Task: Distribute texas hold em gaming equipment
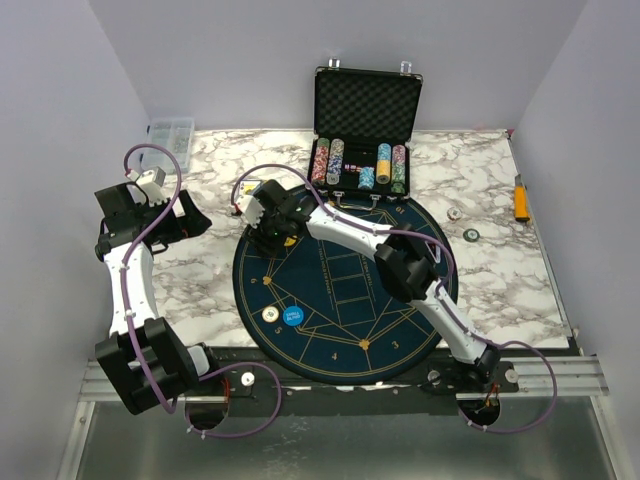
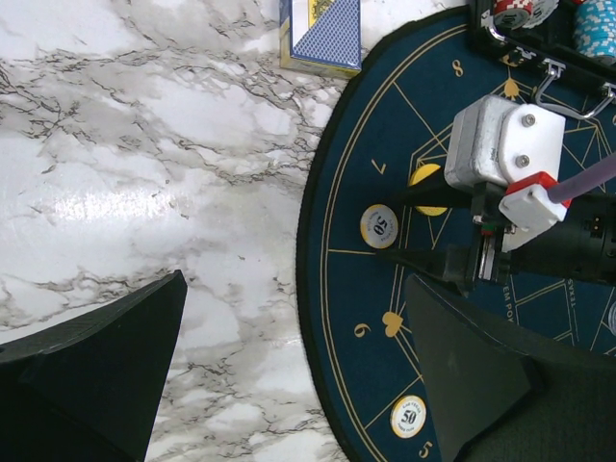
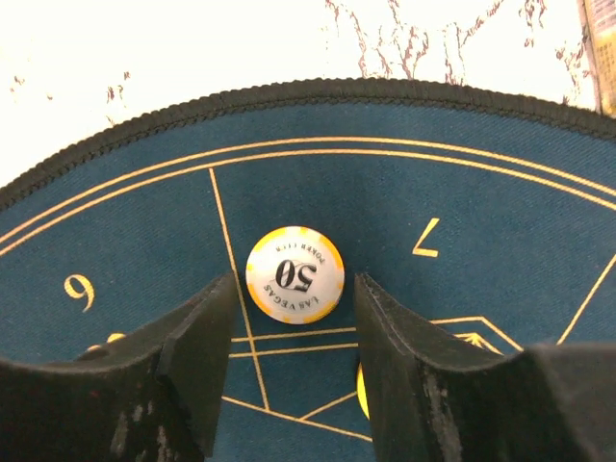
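Note:
A cream and yellow "50" chip (image 3: 295,274) lies flat on the dark-blue mat (image 3: 144,221) beside the gold 7. My right gripper (image 3: 296,313) is open, with one finger on each side of the chip and neither touching it. From the left wrist view the same chip (image 2: 379,226) sits at the right gripper's fingertips (image 2: 397,198), and a yellow disc (image 2: 427,189) is partly hidden under them. A second "50" chip (image 2: 408,417) lies near the 5. My left gripper (image 2: 296,281) hangs wide open and empty over the marble, left of the mat. A blue disc (image 1: 292,318) rests on the mat.
An open black case (image 1: 365,100) with stacked chips stands at the back of the mat (image 1: 400,330). A blue card box (image 2: 322,34) lies on the marble. Two loose discs (image 1: 471,236) and a yellow tool (image 1: 521,197) lie at the right. A clear plastic box (image 1: 170,135) sits at the back left.

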Available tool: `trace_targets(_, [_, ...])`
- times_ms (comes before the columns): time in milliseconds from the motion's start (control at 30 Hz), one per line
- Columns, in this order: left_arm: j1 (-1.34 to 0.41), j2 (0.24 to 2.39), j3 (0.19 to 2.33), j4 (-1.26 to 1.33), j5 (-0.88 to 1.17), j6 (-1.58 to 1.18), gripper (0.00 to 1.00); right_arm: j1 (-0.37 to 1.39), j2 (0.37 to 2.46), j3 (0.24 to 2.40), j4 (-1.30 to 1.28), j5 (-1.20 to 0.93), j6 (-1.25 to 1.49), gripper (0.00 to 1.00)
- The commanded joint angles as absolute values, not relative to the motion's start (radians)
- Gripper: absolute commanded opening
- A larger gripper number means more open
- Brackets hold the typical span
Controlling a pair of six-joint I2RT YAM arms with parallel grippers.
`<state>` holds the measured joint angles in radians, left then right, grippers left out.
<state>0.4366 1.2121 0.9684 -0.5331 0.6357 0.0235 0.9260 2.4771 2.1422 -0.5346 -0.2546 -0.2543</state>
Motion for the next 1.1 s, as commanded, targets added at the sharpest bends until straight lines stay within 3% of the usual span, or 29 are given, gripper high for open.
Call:
trace_targets(0, [0.438,1.22,0.988,-0.531,0.67,0.036,0.98,0.93,2.489,2.188,-0.512,-0.249,-0.239,0.64])
trace_targets(133, [0.438,1.219,0.984,-0.531,0.685,0.046,0.98,0.928,2.388,2.143,-0.488,-0.282,-0.207,0.74])
trace_targets(333, [0.421,1.191,0.96,-0.529,0.715,0.106,0.98,0.878,2.174,2.041,-0.528,-0.312,-0.185,0.75])
trace_targets(500, [0.332,1.16,0.911,-0.529,0.694,0.19,0.98,0.749,1.949,1.807,-0.572,-0.304,-0.202,0.78])
trace_targets(733, [0.149,1.133,0.88,-0.521,0.554,0.231,0.98,0.463,1.612,1.493,-0.608,-0.329,-0.209,0.94])
trace_targets(1067, [0.119,1.15,0.895,-0.53,0.552,0.226,0.98,-0.105,1.478,1.27,-0.73,-0.394,-0.372,0.94])
